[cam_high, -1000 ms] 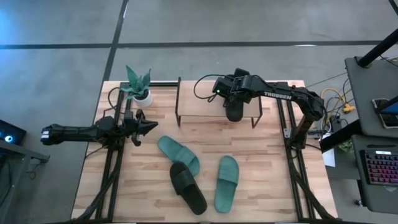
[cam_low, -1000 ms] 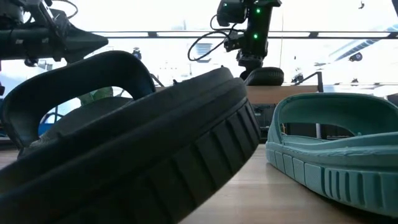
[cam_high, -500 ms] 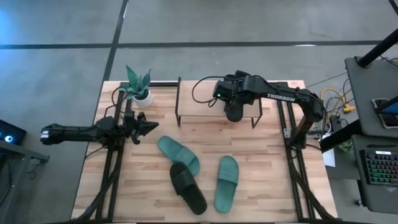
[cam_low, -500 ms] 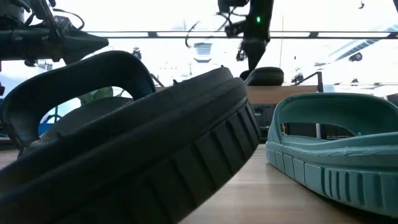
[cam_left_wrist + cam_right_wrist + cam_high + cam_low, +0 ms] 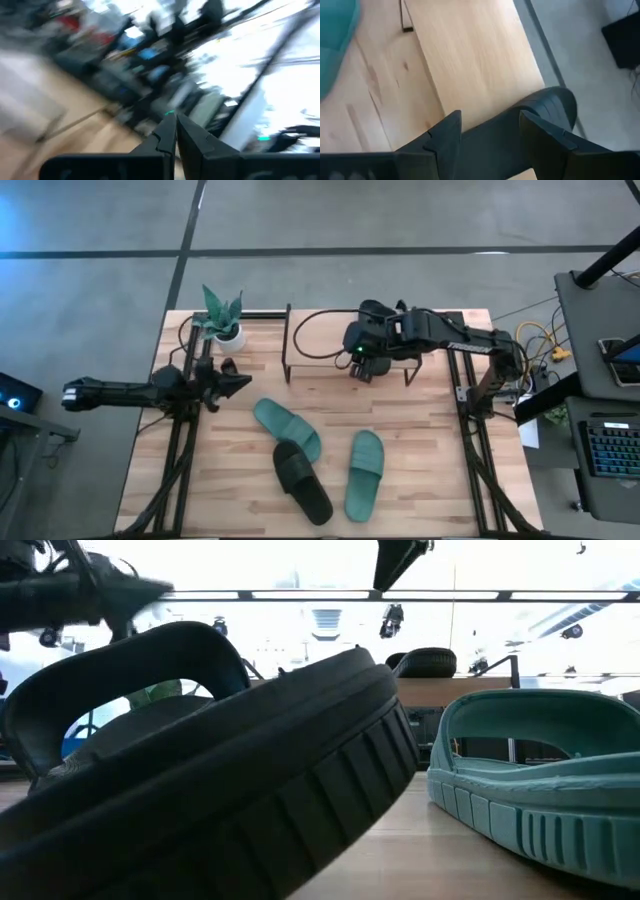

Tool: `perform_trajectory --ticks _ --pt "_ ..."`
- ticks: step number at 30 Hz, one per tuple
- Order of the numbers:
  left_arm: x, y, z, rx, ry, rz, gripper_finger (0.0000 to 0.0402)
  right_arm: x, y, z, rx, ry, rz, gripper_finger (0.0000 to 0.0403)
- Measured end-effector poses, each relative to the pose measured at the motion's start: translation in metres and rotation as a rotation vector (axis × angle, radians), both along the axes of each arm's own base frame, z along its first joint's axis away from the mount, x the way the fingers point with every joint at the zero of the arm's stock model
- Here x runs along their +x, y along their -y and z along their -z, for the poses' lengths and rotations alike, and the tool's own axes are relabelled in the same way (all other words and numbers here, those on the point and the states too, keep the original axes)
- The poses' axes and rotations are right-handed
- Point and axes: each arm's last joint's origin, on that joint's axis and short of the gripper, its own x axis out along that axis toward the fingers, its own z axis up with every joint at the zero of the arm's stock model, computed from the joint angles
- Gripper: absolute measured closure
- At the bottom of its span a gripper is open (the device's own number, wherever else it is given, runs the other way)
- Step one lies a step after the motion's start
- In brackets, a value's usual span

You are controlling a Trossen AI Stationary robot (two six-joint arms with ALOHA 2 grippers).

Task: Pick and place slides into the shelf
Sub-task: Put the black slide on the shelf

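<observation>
One black slide lies on the shelf's light top board, seen in the low view as a dark hump. My right gripper is open above it, one finger on either side, touching nothing; the low view shows the gripper raised well clear. On the table lie a teal slide, a second black slide and a second teal slide. My left gripper is shut and hovers above the table's left part, left of the teal slide.
A small potted plant stands at the table's far left corner, beside the shelf. The shelf's black frame legs rise at its ends. Bare tabletop shows to the right of the slides. A cable loops over the shelf.
My right gripper has risen off the black slide and shifted a little toward the table's front edge. The slide stays on the shelf's top board.
</observation>
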Motion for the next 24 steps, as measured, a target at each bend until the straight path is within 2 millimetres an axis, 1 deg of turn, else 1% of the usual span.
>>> perform_trajectory --ticks 3,5,7,11,14,18,22,24 --pt "-0.003 0.003 -0.014 0.060 0.145 0.103 0.0402 0.000 -0.007 0.001 0.014 0.012 0.008 0.0211" --pt "-0.003 0.004 -0.019 0.048 0.166 0.143 0.0402 -0.001 -0.011 0.002 0.024 0.006 0.016 0.0211" --pt "0.000 0.005 -0.018 0.009 0.086 0.155 0.0402 -0.001 -0.016 0.003 0.035 0.008 0.022 0.0211" --pt "0.011 0.008 -0.010 -0.083 -0.194 0.194 0.0402 -0.001 -0.027 0.003 0.058 0.030 0.037 0.0211" --pt "0.020 0.014 -0.008 -0.091 -0.353 0.229 0.0402 -0.003 -0.037 0.004 0.076 0.038 0.048 0.0211" --pt "0.032 0.026 -0.020 -0.033 -0.385 0.322 0.0402 -0.003 -0.051 0.004 0.102 0.065 0.059 0.0211" --pt "0.045 0.041 -0.034 -0.010 -0.403 0.489 0.0402 -0.005 -0.065 0.004 0.135 0.098 0.084 0.0211" --pt "0.051 0.049 -0.034 0.000 -0.442 0.536 0.0402 -0.006 -0.072 0.005 0.150 0.110 0.092 0.0211"
